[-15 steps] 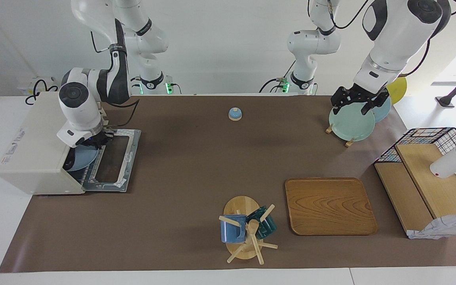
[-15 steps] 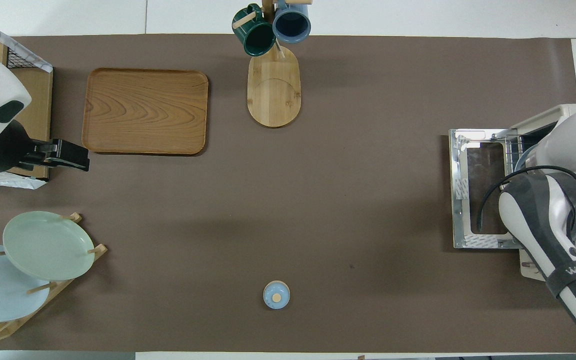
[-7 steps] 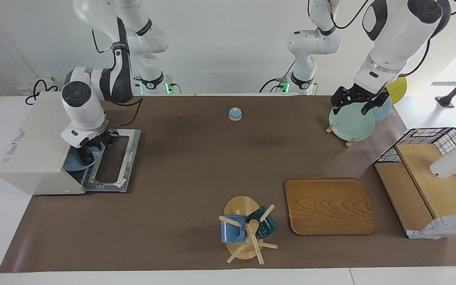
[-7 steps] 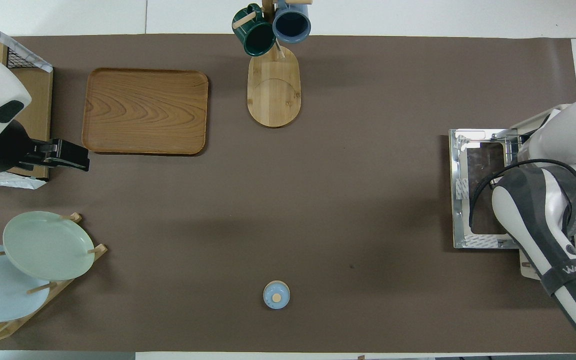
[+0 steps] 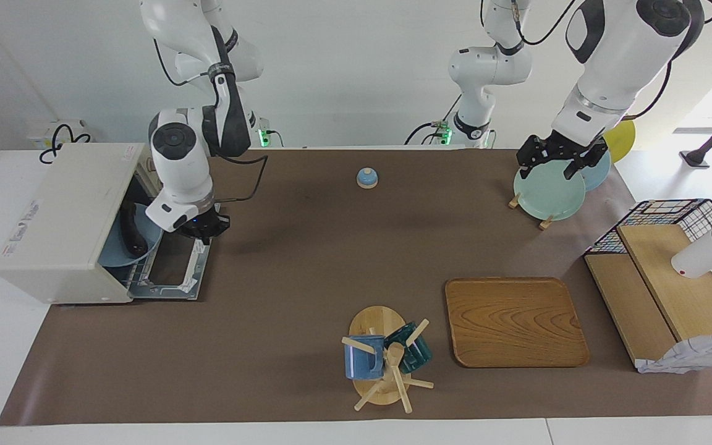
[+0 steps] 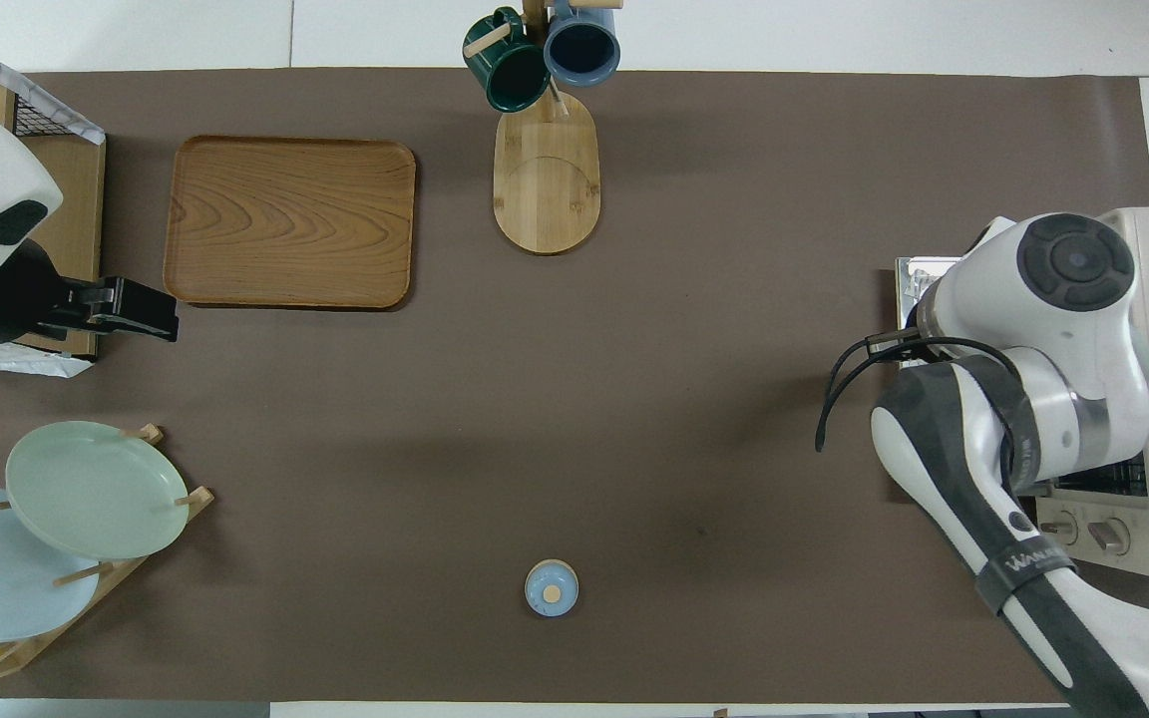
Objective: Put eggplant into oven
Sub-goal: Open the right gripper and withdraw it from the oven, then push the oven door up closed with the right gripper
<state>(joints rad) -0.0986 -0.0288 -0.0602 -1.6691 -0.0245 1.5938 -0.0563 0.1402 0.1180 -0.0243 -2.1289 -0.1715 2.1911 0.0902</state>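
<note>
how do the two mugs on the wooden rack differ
The blue mug is light blue, while the green mug is dark teal green. The blue mug hangs toward the right arm's end of the rack; the green mug hangs toward the left arm's end. In the overhead view the green mug's handle shows, the blue mug's does not. Both hang tilted on pegs, side by side.

a cream-white oven (image 5: 59, 216) is showing a dark purple-black eggplant (image 5: 128, 232) on a pale blue plate (image 5: 122, 250). a brown mat (image 5: 306, 272) is covering the table. a wooden tray (image 5: 515, 321) is showing curved grain. blue mug (image 5: 362, 358), dark green mug (image 5: 410, 349), mint plate (image 5: 549, 193), yellow plate (image 5: 620, 137).
</note>
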